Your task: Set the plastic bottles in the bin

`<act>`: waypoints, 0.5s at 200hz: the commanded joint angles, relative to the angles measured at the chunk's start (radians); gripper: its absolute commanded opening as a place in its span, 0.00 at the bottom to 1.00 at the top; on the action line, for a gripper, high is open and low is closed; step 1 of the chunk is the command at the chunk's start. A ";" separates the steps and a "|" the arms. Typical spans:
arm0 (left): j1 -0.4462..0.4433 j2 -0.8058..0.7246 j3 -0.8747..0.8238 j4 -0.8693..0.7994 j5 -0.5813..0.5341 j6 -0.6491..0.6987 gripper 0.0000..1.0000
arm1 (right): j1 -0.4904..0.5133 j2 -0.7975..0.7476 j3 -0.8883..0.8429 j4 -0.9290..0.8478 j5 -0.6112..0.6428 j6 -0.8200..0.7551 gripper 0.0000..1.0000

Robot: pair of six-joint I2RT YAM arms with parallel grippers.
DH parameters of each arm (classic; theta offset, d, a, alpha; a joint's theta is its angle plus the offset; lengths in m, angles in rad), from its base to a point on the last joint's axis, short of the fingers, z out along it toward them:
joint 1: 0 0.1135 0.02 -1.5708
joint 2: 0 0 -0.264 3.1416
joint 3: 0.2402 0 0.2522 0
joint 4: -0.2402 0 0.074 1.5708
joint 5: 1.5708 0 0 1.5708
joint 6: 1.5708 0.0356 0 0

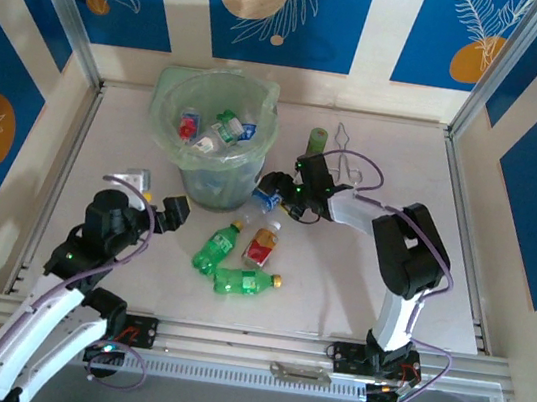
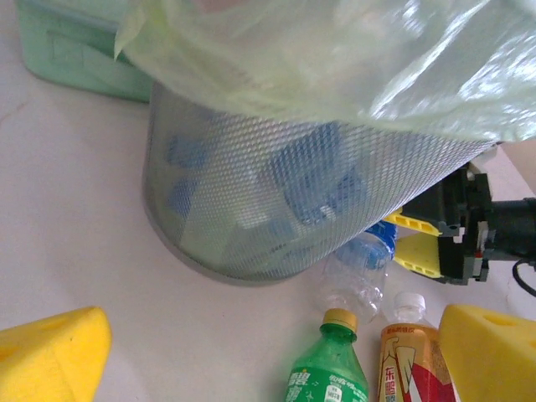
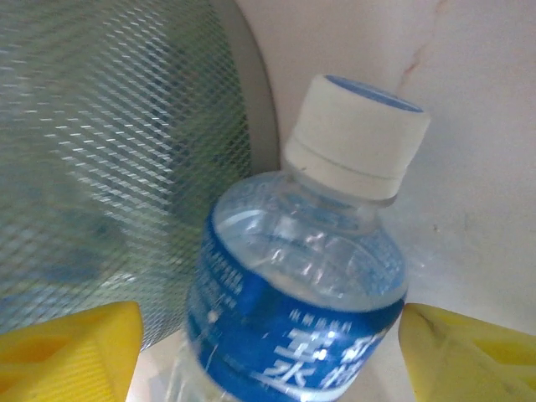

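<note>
top external: four bottles (image 1: 215, 251) outside one bin (image 1: 221, 179), left claw (image 2: 272, 356) wide open, empty, right claw (image 1: 272, 193) open astride blue-labelled bottle (image 3: 301, 285)

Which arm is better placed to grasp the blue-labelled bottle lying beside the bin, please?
Right. The right gripper has its fingers on either side of the blue-labelled bottle, close beside the bin. The left gripper is open but farther away, towards the left of the bin.

Blue floral walls (image 1: 315, 26) w/ cream strips, pale tabletop (image 1: 337, 282).
</note>
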 commanded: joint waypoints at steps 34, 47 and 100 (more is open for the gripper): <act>0.009 0.024 -0.107 0.172 0.052 -0.102 1.00 | 0.023 0.081 0.081 -0.024 0.018 0.023 0.80; 0.008 0.049 -0.118 0.209 0.069 -0.110 1.00 | 0.024 0.101 0.091 -0.019 0.018 0.028 0.80; 0.007 0.122 -0.134 0.283 0.123 -0.121 1.00 | 0.027 0.130 0.098 -0.005 0.025 0.044 0.72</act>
